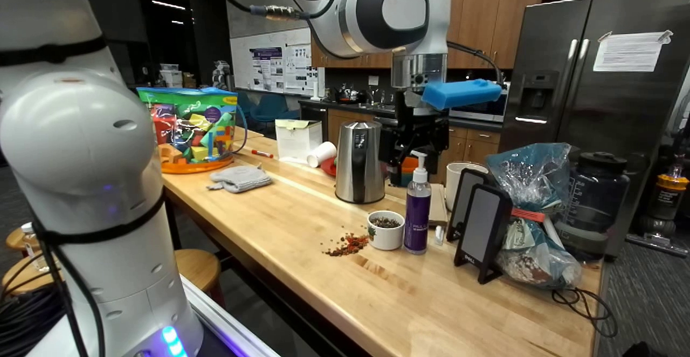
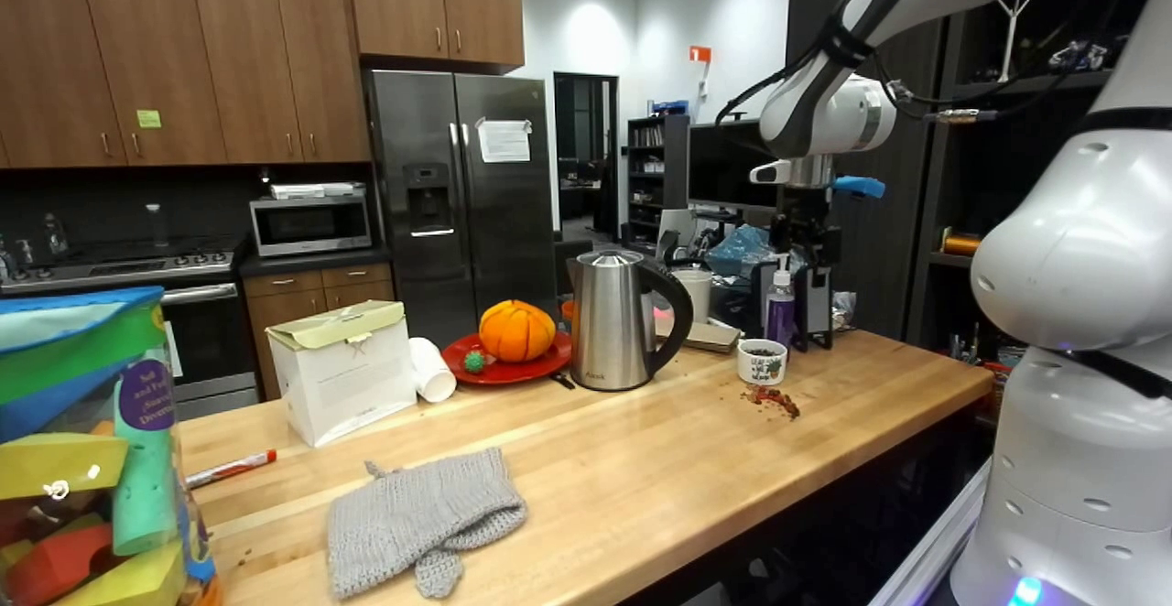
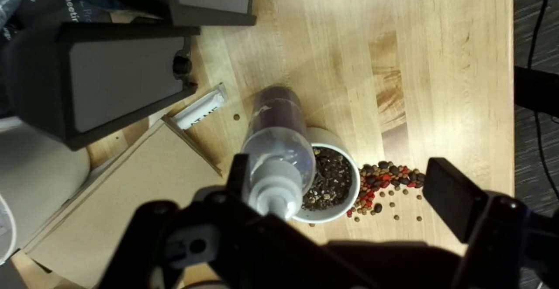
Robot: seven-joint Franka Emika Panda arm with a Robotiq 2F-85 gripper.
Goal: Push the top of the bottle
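Wrist view: saw tool (image 3: 345, 184) spread wide, gripping nothing, near pump (image 3: 276, 197). Both exterior views: found bottle (image 1: 418, 208) upright, pump raised; judged approach mostly done, pressing left.

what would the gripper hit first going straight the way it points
Likely the white pump of the bottle: in the wrist view it shows within the span of the open gripper, toward one side. Depth is unclear, so contact isn't certain.
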